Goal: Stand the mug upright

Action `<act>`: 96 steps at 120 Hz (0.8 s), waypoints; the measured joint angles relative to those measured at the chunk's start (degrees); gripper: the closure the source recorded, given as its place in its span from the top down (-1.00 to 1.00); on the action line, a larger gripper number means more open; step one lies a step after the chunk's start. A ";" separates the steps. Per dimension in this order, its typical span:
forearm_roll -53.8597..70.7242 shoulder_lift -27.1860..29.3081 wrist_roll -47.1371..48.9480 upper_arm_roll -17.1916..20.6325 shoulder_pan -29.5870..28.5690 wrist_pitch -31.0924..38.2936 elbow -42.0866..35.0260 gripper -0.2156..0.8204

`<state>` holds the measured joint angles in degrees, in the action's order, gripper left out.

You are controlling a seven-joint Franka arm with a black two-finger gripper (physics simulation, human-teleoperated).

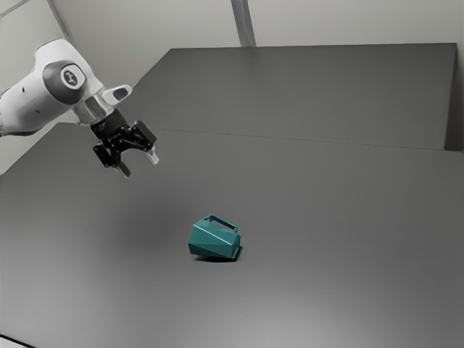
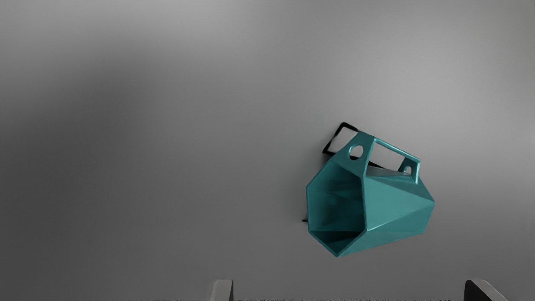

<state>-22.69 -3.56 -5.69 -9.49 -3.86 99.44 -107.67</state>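
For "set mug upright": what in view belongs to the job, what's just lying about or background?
Job:
- teal mug, on its side
- hand, open

Background:
- grey table, support only
- pale backdrop
- grey strip on it

Readable text: none showing; one logo badge is.
Round logo badge (image 1: 72, 76) is sitting on the dark grey joint cap (image 1: 51, 80) of the white robot arm (image 1: 27, 101), exterior view. It's showing a dark mark on a pale disc; mark is coming through too small for reading as letters or brand.
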 joint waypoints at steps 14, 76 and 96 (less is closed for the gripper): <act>-5.93 -1.98 -0.06 0.06 -0.25 0.09 -2.80 0.58; -17.25 -10.08 -0.36 0.62 0.57 0.59 -7.41 0.58; -20.45 -13.03 -0.55 2.05 0.93 2.12 -7.04 0.58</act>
<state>-43.15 -16.60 -6.24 -7.45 -2.93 101.56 -114.71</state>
